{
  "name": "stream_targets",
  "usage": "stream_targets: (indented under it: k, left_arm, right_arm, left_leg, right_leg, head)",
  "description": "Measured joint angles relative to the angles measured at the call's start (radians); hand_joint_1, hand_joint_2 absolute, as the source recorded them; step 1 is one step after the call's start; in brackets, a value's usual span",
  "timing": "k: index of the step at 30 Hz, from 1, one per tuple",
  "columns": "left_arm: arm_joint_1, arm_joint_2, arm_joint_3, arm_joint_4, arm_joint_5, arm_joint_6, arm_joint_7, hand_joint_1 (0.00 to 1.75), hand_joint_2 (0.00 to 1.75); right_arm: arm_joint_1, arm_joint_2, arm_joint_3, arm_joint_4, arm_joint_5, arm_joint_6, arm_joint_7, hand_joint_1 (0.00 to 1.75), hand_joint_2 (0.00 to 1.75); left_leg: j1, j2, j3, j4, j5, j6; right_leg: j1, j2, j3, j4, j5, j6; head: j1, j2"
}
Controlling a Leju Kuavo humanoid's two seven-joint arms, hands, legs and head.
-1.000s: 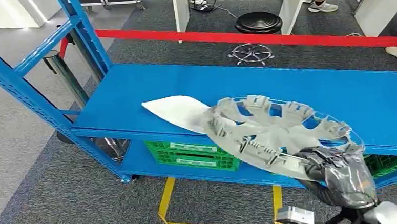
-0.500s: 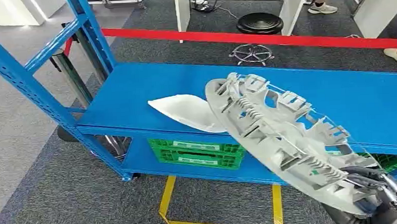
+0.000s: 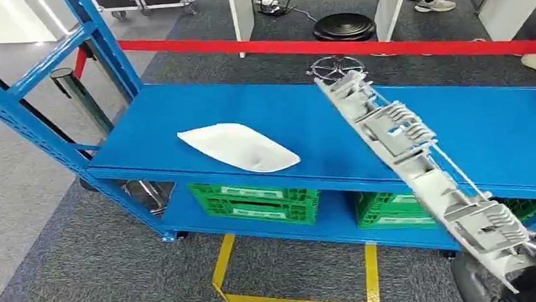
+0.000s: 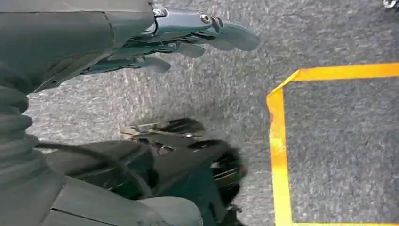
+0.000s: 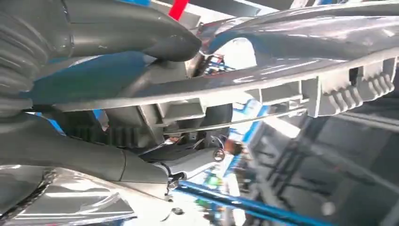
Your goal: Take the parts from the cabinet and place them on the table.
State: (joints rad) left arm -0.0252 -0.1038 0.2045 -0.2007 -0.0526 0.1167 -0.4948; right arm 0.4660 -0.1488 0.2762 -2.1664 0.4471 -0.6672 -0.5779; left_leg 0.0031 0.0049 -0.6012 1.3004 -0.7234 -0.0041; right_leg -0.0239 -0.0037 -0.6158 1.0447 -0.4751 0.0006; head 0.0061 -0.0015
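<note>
My right hand (image 3: pixel 535 282) grips the grey ribbed part (image 3: pixel 417 150) at its 5 o'clock end. My left hand (image 4: pixel 188 42) hangs empty, fingers apart. I should turn slowly, so the long part clears the blue shelf (image 3: pixel 457 120).

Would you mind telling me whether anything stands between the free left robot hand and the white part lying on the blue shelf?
Nothing visible touches or covers the white part on the blue shelf. The grey ribbed part, gripped by the right robot hand, is off to its side. The left robot hand hangs open over the floor.

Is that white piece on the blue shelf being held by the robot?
No, the white piece lies alone on the blue shelf; the right hand holds the grey ring-shaped part.
</note>
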Motion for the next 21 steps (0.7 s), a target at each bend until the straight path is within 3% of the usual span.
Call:
stream_targets:
  k: [1,2,4,5,6,7,9,10,11,12,13,14,15,16,18,19,20,21]
  left_arm:
    - [0.001,0.0,0.0,0.0,0.0,0.0,0.0,0.0,1.75]
    - [0.0,0.0,0.0,0.0,0.0,0.0,0.0,0.0,1.75]
    - [-0.002,0.0,0.0,0.0,0.0,0.001,0.0,0.0,1.75]
    - [-0.004,0.001,0.0,0.0,-0.002,0.004,0.001,0.0,1.75]
    - [-0.007,0.003,0.0,0.0,-0.005,0.006,0.002,0.0,1.75]
    - [-0.006,0.001,0.0,0.0,-0.01,0.006,0.002,0.0,1.75]
    - [-0.006,0.002,0.0,0.0,-0.013,0.009,0.005,0.0,1.75]
    - [-0.005,0.0,0.0,0.0,-0.015,0.01,0.005,0.0,1.75]
    - [-0.008,-0.002,0.0,0.0,-0.019,0.01,0.005,0.0,1.75]
    - [-0.009,-0.001,0.0,0.0,-0.021,0.011,0.006,0.0,1.75]
    - [-0.01,0.0,0.001,0.0,-0.023,0.013,0.006,0.0,1.75]
    - [-0.009,-0.001,0.001,0.0,-0.027,0.014,0.006,0.0,1.75]
    - [-0.009,-0.002,0.0,0.0,-0.031,0.017,0.006,0.0,1.75]
    - [-0.01,-0.002,0.0,0.0,-0.031,0.019,0.006,0.0,1.75]
    - [-0.01,-0.002,0.0,0.0,-0.031,0.025,0.006,0.0,1.75]
    - [-0.011,-0.002,0.001,0.0,-0.03,0.027,0.006,0.0,1.75]
    - [-0.013,-0.002,0.001,0.0,-0.03,0.027,0.006,0.0,1.75]
    - [-0.014,-0.002,0.001,0.0,-0.027,0.027,0.005,0.0,1.75]
  right_arm:
    - [0.002,0.005,0.0,0.004,-0.003,0.0,0.0,1.75,1.75]
    - [0.004,0.007,0.0,0.007,-0.003,0.0,0.0,1.75,1.75]
    - [0.006,0.014,0.0,0.012,-0.004,0.0,-0.001,1.75,1.75]
    - [0.007,0.02,-0.001,0.014,-0.005,0.0,-0.005,1.75,1.75]
    - [0.009,0.027,-0.004,0.017,-0.006,0.002,-0.006,1.75,1.75]
    - [0.009,0.032,-0.005,0.022,-0.006,0.003,-0.008,1.75,1.75]
    - [0.009,0.04,-0.005,0.03,-0.017,0.011,-0.015,1.75,1.75]
    - [0.011,0.044,-0.006,0.034,-0.019,0.015,-0.016,1.75,1.75]
    - [0.013,0.045,-0.011,0.039,-0.019,0.019,-0.017,1.75,1.75]
    - [0.013,0.047,-0.016,0.047,-0.02,0.026,-0.018,1.75,1.75]
    - [0.011,0.05,-0.019,0.056,-0.019,0.029,-0.019,1.75,1.75]
    - [0.009,0.054,-0.024,0.067,-0.017,0.033,-0.021,1.75,1.75]
    - [0.008,0.058,-0.028,0.08,-0.016,0.039,-0.022,1.75,1.75]
    - [0.007,0.059,-0.03,0.093,-0.016,0.044,-0.022,1.75,1.75]
    - [0.004,0.066,-0.035,0.118,-0.016,0.055,-0.022,1.75,1.75]
    - [0.003,0.069,-0.037,0.126,-0.016,0.057,-0.022,1.75,1.75]
    - [0.001,0.072,-0.04,0.134,-0.018,0.06,-0.022,1.75,1.75]
    - [-0.005,0.074,-0.043,0.138,-0.021,0.062,-0.022,1.75,1.75]
  left_leg:
    - [0.0,0.0,0.003,0.008,0.007,0.003]
    - [-0.001,0.0,0.027,-0.026,0.037,0.008]
    - [-0.004,-0.001,0.123,-0.196,0.124,0.025]
    - [-0.009,-0.002,0.171,-0.284,0.134,0.038]
    - [-0.011,-0.001,0.185,-0.315,0.122,0.036]
    - [-0.016,-0.002,0.179,-0.31,0.137,0.031]
    - [-0.022,-0.003,0.171,-0.314,0.149,0.036]
    - [-0.018,-0.002,0.163,-0.329,0.169,0.042]
    - [-0.012,0.007,0.153,-0.335,0.185,0.044]
    - [-0.011,0.004,0.137,-0.337,0.198,0.057]
    - [-0.011,0.006,0.122,-0.337,0.208,0.06]
    - [-0.013,0.006,0.108,-0.337,0.218,0.059]
    - [-0.015,0.005,0.091,-0.335,0.23,0.059]
    - [-0.016,-0.001,0.077,-0.332,0.242,0.057]
    - [-0.016,-0.008,0.044,-0.324,0.261,0.054]
    - [-0.016,-0.016,0.026,-0.316,0.269,0.052]
    - [-0.016,-0.026,0.015,-0.306,0.276,0.048]
    - [-0.019,-0.031,0.001,-0.298,0.28,0.044]
  right_leg:
    - [0.003,0.0,-0.008,0.0,0.006,-0.001]
    - [0.006,0.001,-0.016,0.0,0.013,-0.001]
    - [0.011,0.002,-0.03,0.0,0.028,0.001]
    - [0.01,0.002,-0.033,0.0,0.035,0.002]
    - [0.013,0.001,-0.035,-0.001,0.042,0.011]
    - [0.008,-0.001,-0.033,-0.008,0.052,0.018]
    - [0.003,-0.001,-0.031,-0.02,0.073,0.031]
    - [0.007,0.0,-0.031,-0.027,0.086,0.039]
    - [0.004,0.003,-0.041,-0.02,0.06,0.04]
    - [0.005,0.004,-0.057,0.007,0.002,0.041]
    - [0.004,0.003,-0.071,0.069,-0.069,0.043]
    - [0.004,0.003,-0.081,0.14,-0.122,0.045]
    - [0.004,0.002,-0.089,0.213,-0.155,0.047]
    - [0.005,0.003,-0.085,0.254,-0.148,0.047]
    - [0.005,0.004,-0.031,0.229,-0.074,0.045]
    - [0.005,0.009,0.026,0.165,-0.037,0.041]
    - [0.005,0.03,0.091,0.08,-0.032,0.036]
    - [0.006,0.066,0.151,-0.002,-0.071,0.031]
  head:
    - [0.0,0.0]
    - [0.0,0.0]
    - [0.0,0.0]
    - [0.0,0.0]
    - [0.002,0.0]
    - [0.0,0.0]
    - [-0.002,0.0]
    - [-0.002,0.0]
    - [-0.003,0.0]
    - [0.001,0.0]
    - [0.001,0.0]
    - [0.001,0.0]
    - [0.0,0.0]
    - [0.001,0.0]
    - [0.0,0.0]
    - [0.0,0.0]
    - [0.001,0.0]
    - [0.0,0.0]
